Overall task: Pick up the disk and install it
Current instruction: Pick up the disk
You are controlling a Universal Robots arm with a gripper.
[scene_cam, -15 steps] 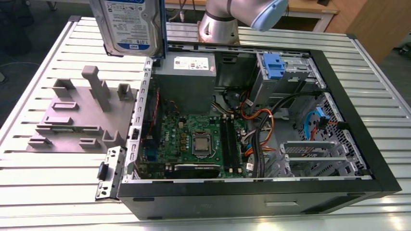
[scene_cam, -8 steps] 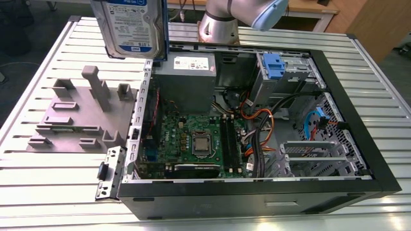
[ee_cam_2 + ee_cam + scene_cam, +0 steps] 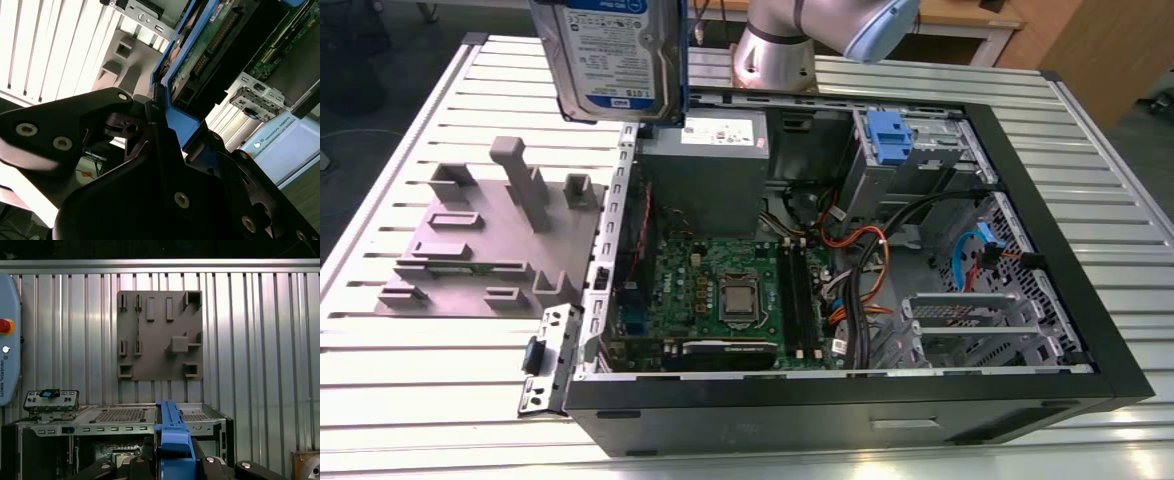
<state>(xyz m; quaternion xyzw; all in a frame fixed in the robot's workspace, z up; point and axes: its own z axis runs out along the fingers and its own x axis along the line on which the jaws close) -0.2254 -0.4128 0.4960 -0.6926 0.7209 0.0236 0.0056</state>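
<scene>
The disk (image 3: 616, 60), a silver drive with a white-and-blue label in a blue carrier, hangs upright in the air above the back left corner of the open computer case (image 3: 1107, 345) in the exterior view. In both wrist views my gripper (image 3: 172, 462) is shut on the carrier's blue edge (image 3: 172, 432). The black fingers (image 3: 125, 112) clamp the blue frame (image 3: 182, 122) from both sides, and the drive's green circuit board (image 3: 212, 37) faces the second wrist camera. Below the disk lies the case's perforated metal top edge (image 3: 120, 415).
A grey fixture plate (image 3: 480, 245) with upright pegs lies on the slatted metal table (image 3: 414, 345) at the exterior view's left. Inside the case sit a motherboard (image 3: 720, 290), a grey power supply (image 3: 707, 165), cables, and a drive cage with a blue clip (image 3: 889, 135). The arm's base (image 3: 774, 55) stands behind.
</scene>
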